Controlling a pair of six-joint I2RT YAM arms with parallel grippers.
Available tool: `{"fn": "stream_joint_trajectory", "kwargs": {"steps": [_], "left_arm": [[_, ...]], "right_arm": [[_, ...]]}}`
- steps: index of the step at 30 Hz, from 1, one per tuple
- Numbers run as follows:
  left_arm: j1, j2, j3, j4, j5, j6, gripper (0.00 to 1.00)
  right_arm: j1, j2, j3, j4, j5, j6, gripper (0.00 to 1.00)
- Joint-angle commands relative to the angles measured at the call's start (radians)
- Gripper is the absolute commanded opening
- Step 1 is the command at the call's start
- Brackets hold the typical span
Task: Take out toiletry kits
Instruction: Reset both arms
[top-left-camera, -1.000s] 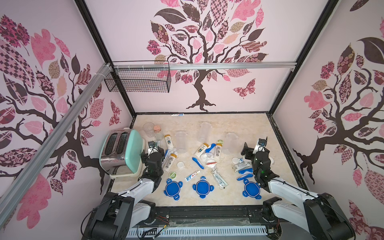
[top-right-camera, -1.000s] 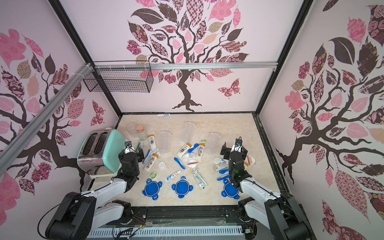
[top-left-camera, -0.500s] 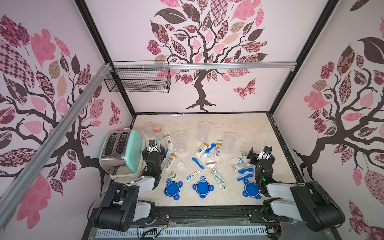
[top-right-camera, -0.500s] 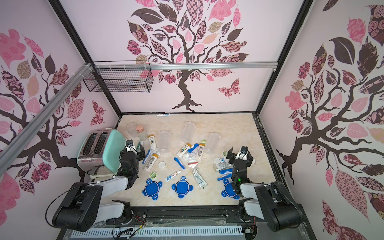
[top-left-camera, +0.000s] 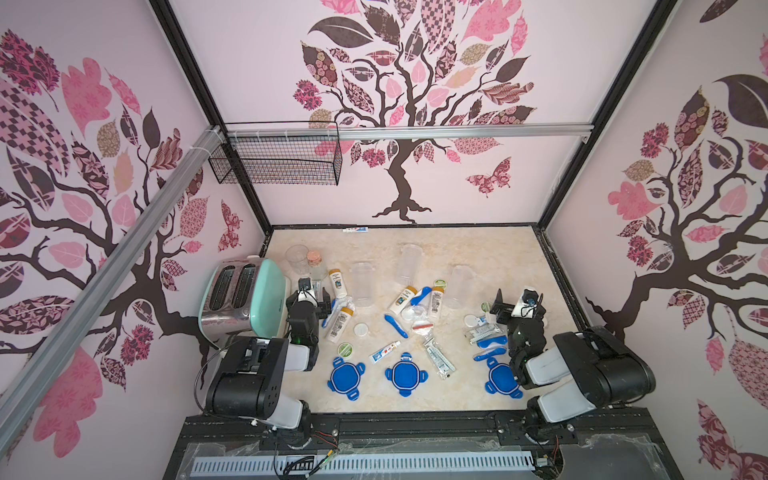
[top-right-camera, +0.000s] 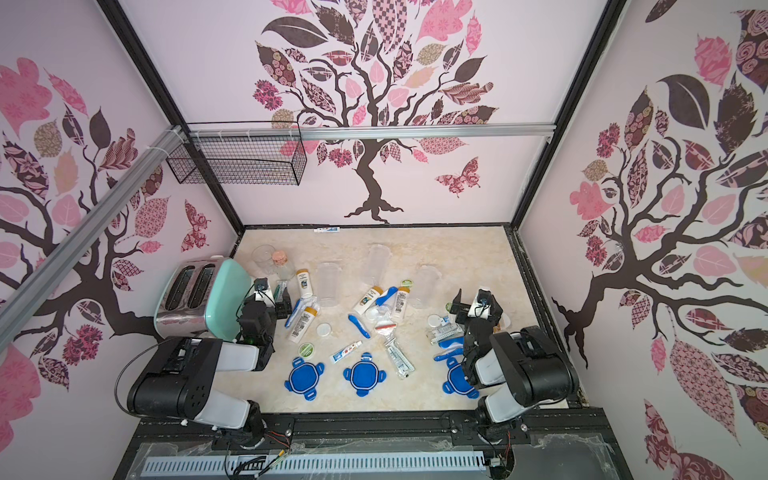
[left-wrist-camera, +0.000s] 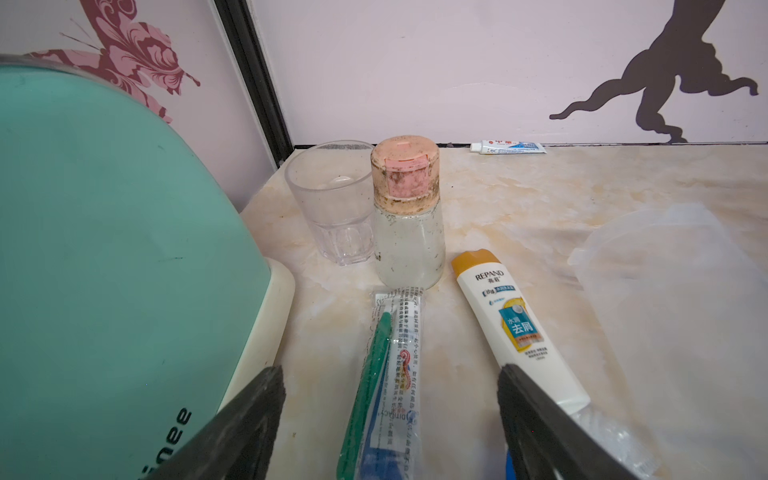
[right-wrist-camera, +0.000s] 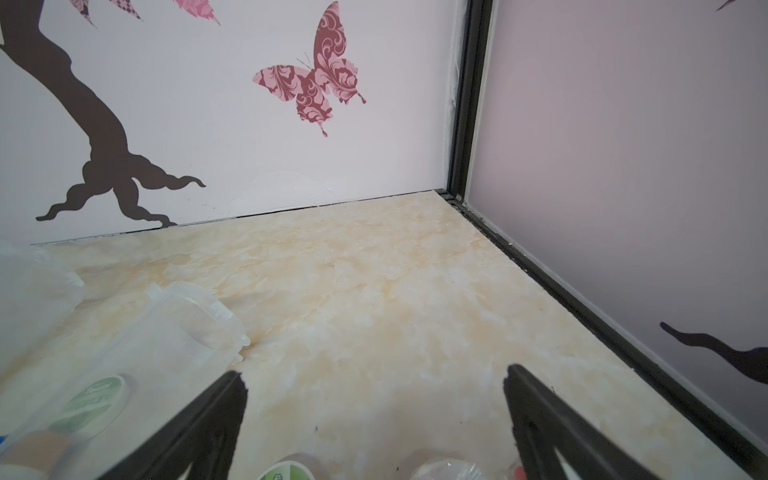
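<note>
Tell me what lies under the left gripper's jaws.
A clear-wrapped packet holding a green toothbrush lies on the table between the left gripper's open jaws. Its near end runs out of the wrist view, so the rest is unseen.

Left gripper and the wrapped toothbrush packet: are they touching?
Apart. Left wrist view: the packet lies between the left gripper's open fingers, table showing either side.

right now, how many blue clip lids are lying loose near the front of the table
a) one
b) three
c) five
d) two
b: both top views show a blue lid on the left, a second in the middle and a third on the right, in a row near the front edge.
</note>
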Motion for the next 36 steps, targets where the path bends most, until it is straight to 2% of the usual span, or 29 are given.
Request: {"fn": "stream_joint_trajectory", "kwargs": {"steps": [1, 3, 4, 5, 7, 36], "left_arm": [[0.037, 0.034, 0.059, -0.052, 0.093, -0.011, 0.84], [0.074, 0.047, 0.100, -0.119, 0.156, -0.030, 0.82], [0.099, 0.049, 0.111, -0.143, 0.192, -0.046, 0.81], [0.118, 0.054, 0.111, -0.131, 0.227, -0.054, 0.95], [0.118, 0.053, 0.109, -0.132, 0.227, -0.055, 0.98], [0.100, 0.053, 0.112, -0.139, 0.197, -0.047, 0.98]], "right_arm": [[-0.008, 0.016, 0.045, -0.008, -0.027, -0.022, 1.00], [-0.025, -0.035, 0.131, -0.271, -0.050, 0.009, 1.00], [-0.063, -0.029, 0.173, -0.335, -0.113, 0.031, 1.00], [-0.090, -0.022, 0.205, -0.386, -0.141, 0.057, 1.00], [-0.117, -0.035, 0.213, -0.429, -0.190, 0.068, 1.00], [-0.113, -0.036, 0.205, -0.408, -0.185, 0.063, 1.00]]}}
